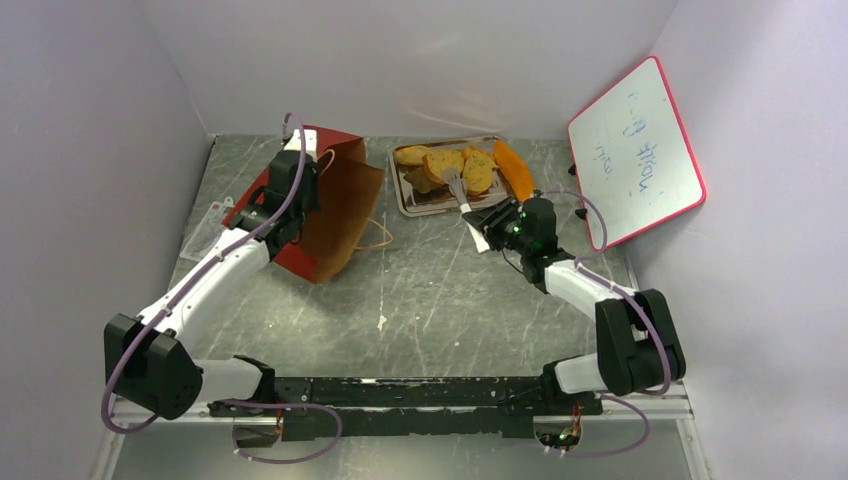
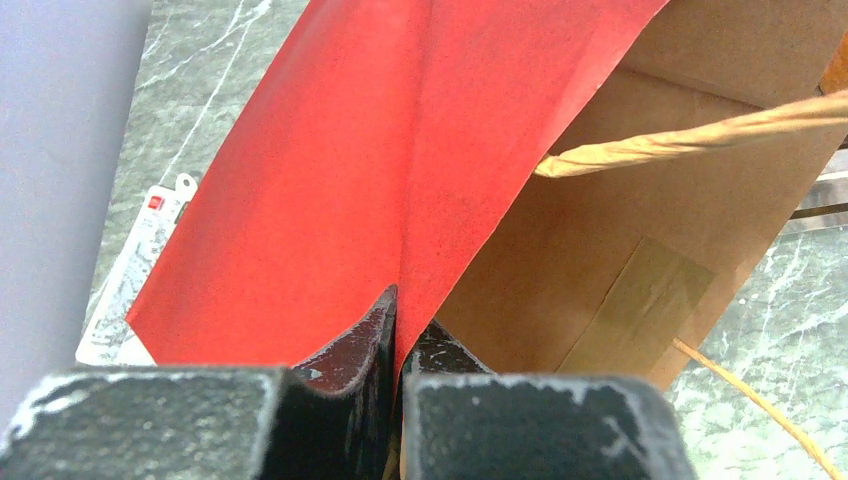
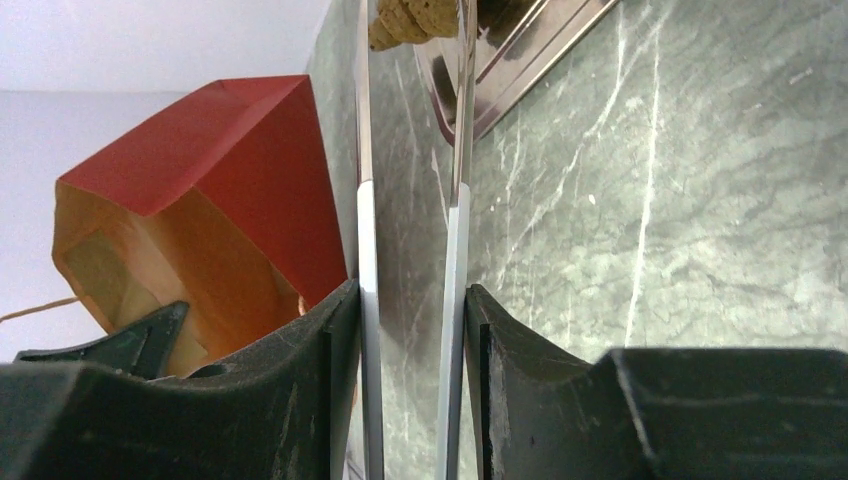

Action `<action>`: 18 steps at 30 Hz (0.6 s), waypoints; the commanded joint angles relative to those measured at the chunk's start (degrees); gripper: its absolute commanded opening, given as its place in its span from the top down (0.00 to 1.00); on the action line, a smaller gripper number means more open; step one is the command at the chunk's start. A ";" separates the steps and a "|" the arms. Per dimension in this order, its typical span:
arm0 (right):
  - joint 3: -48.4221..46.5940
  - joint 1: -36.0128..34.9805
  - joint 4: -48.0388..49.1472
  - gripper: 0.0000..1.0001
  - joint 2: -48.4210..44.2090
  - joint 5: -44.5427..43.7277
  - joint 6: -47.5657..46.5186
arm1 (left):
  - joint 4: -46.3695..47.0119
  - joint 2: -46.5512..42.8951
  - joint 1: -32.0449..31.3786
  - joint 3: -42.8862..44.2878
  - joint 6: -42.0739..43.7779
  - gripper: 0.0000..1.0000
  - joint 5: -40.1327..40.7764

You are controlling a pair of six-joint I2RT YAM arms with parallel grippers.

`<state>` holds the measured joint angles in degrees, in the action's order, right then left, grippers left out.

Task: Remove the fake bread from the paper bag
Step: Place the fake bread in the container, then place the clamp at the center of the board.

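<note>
The paper bag [image 1: 345, 200], red outside and brown inside, lies tilted at the back left with its mouth facing right. No bread shows inside it. My left gripper [image 1: 297, 160] is shut on the bag's red edge [image 2: 330, 160], its fingertips [image 2: 403, 320] pinching the paper. Several fake bread pieces [image 1: 445, 165] and an orange crescent [image 1: 515, 170] lie on a silver tray [image 1: 405, 205]. My right gripper [image 1: 497, 218] is part open, holding metal tongs [image 1: 462, 195]. The tong arms [image 3: 366, 230] reach to a tan bread piece [image 3: 405, 22] at the tray [image 3: 520, 70]. The bag also shows in the right wrist view [image 3: 200, 200].
A red-framed whiteboard [image 1: 635, 150] leans on the right wall. A white plastic tag [image 1: 205, 225] lies left of the bag, also in the left wrist view [image 2: 130, 280]. The bag's cord handle [image 2: 700, 135] hangs across its mouth. A small white scrap [image 1: 381, 322] lies mid-table.
</note>
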<state>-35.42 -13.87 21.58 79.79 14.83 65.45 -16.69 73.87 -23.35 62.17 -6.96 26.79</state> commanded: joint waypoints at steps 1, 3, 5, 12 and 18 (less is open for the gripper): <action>0.76 -0.22 -2.03 0.57 -5.23 -0.50 -3.34 | -0.07 -3.16 0.33 -0.43 1.32 0.93 -1.05; 0.96 -1.06 -3.44 0.57 -6.98 -1.33 -5.33 | 0.42 -4.30 0.33 -1.16 1.84 0.93 -1.31; 0.97 -2.26 -4.52 0.58 -8.04 -2.00 -7.52 | 0.99 -5.63 0.34 -1.81 2.59 0.93 -2.25; 0.00 -12.05 -6.71 0.60 -8.84 -8.42 -15.17 | 4.59 -12.96 0.68 -6.28 5.02 0.93 -7.38; -0.53 -22.27 -5.25 0.61 -6.99 -15.23 -19.75 | 5.72 -18.71 0.77 -9.31 5.81 0.93 -11.59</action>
<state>-34.39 -31.40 14.50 72.16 5.89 50.83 -14.44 58.46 -23.03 54.22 -2.59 19.57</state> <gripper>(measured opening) 0.401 0.076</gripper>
